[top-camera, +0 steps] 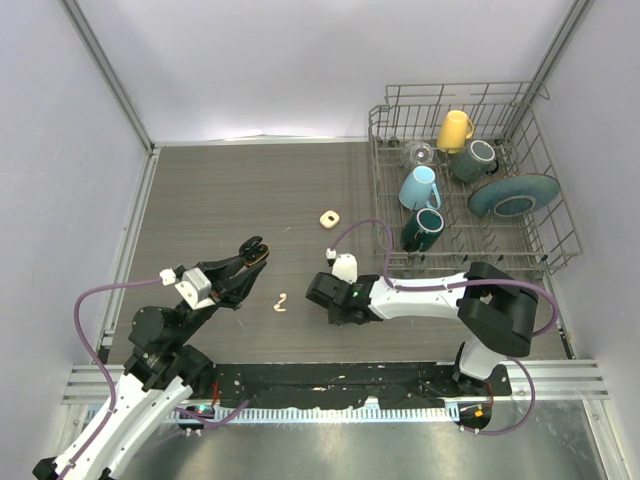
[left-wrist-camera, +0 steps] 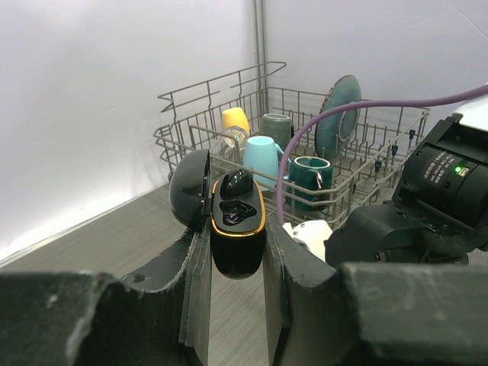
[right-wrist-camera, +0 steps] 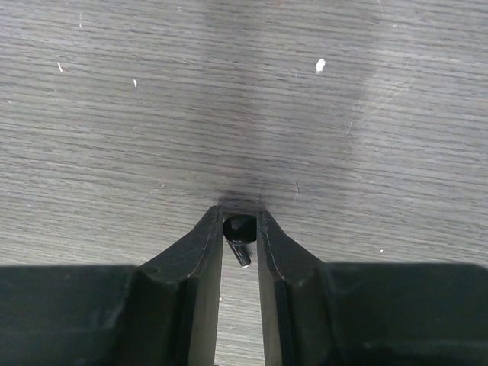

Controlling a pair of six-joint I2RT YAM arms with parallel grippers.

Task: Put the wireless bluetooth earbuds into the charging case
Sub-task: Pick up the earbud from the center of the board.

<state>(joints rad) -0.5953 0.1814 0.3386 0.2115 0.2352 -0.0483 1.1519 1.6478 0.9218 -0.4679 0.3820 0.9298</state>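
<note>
**A:** Entry: left fingers?

**B:** Closed on the lower body of the charging case, which is held up off the bench. Its lid is swung open to one side. One black earbud sits in the upper well. The well below it looks unfilled (glossy, hard to be sure).

**A:** Right fingers?

**B:** Down at the bench surface and drawn narrow, pinching a second black earbud between the tips. Its stem points back toward the wrist camera.

**A:** Anything loose on the bench?

**B:** Two cream-white earbuds lie between the two arms, near both but touching neither. A small cream object lies farther back (cannot tell what it is).

**A:** Surroundings?

**B:** A wire dish rack stands at the far right of the bench. It holds mugs in yellow, light blue and dark green, and a teal plate on edge.
</note>
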